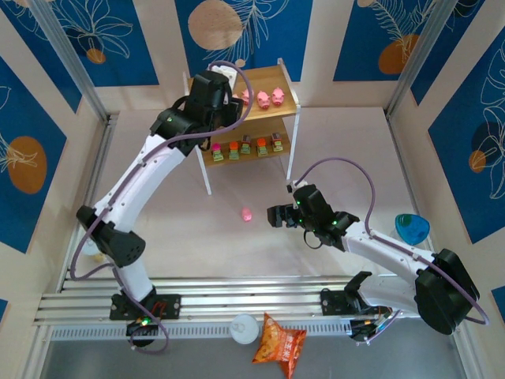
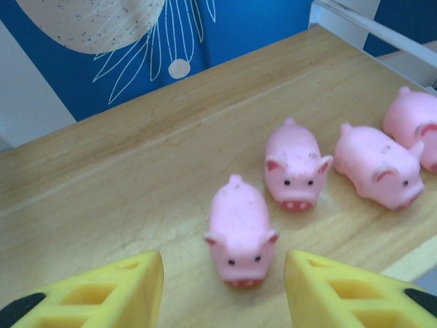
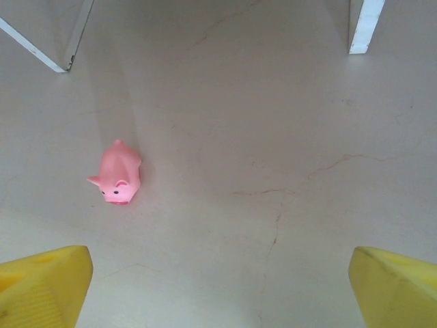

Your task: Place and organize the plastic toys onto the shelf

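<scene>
We found left hand (image 2: 224, 290) spread empty over pigs (image 2: 295, 164) on shelf (image 2: 102, 178); right hand (image 3: 218, 287), also spread, likely needed to reach left for stray pig (image 3: 117, 173) on desk (image 3: 293, 123).

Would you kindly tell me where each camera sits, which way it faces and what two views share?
Top external: above and behind the arms, looking down on table, shelf and both arms.
Left wrist: over the shelf's top board, facing four pink pigs; its yellow fingers at the bottom.
Right wrist: low over the table, facing a lone pig and shelf legs; yellow fingers in bottom corners.
Shared: top external and right wrist both show that lone pig.
</scene>
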